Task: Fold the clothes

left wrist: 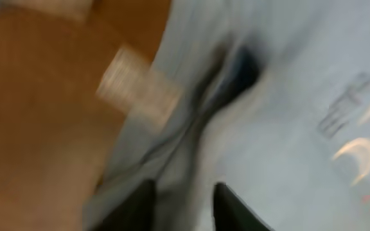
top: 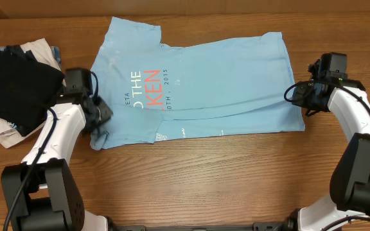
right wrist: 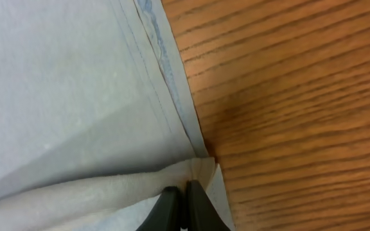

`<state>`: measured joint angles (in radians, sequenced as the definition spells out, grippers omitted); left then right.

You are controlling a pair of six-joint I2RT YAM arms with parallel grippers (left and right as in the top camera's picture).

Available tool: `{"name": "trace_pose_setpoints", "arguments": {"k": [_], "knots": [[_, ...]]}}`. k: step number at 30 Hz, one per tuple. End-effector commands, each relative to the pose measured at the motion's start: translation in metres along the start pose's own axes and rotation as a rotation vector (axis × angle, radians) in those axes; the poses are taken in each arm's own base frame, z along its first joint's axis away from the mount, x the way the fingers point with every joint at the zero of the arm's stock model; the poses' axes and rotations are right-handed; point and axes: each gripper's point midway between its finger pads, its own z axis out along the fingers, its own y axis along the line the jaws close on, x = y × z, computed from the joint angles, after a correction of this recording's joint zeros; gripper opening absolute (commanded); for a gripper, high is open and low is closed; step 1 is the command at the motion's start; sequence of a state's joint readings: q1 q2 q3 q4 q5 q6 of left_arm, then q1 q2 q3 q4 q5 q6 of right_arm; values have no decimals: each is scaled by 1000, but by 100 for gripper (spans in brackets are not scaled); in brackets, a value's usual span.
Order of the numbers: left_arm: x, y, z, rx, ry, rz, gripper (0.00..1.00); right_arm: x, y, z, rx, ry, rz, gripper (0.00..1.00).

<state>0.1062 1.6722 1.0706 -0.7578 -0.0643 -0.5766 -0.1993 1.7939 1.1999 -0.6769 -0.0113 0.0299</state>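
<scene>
We saw the light blue T-shirt (top: 223,83) on the wooden table (top: 236,186) with its near side folded over, lying sideways, with its white and orange-red lettering (top: 148,86) toward the left end and one short sleeve pointing to the far edge. A long crease ran across the cloth from the lettering toward the right-hand edge. The right gripper (top: 292,95) sat at that edge, and in its wrist view the two dark fingers (right wrist: 166,208) were pressed almost together on a raised fold of the blue cloth right at the hem, with bare wood just beside them. The left gripper (top: 101,119) was moving over the near left corner of the shirt, beside the lettering. Its wrist view was badly blurred (we could make out little more than shapes): two dark fingers (left wrist: 137,208) stood apart with a ridge of cloth running up between them, but we could not tell whether they had hold of it. At the far left of the table, apart from the shirt, lay a black folded garment (top: 15,86) on top of pale folded garments (top: 40,48)
</scene>
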Motion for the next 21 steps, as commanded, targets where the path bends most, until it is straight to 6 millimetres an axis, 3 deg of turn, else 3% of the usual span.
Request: {"name": "trace_pose_setpoints", "arguments": {"k": [1,4,9,14,18,21], "knots": [[26,19,1,-71,113,19,45,0,-2,0,11,0,8,5],[45,31,-3,-117,190,44,51,2,-2,0,11,7,8,5],[54,37,-6,-139,233,96,53,7,-3,0,13,27,8,5],[48,44,-6,-184,204,103,50,8,-3,0,14,32,8,5],[39,46,-5,-202,159,104,38,8,-3,0,14,32,8,5],[34,43,-3,-192,135,102,36,8,-3,0,14,32,8,5]]}}
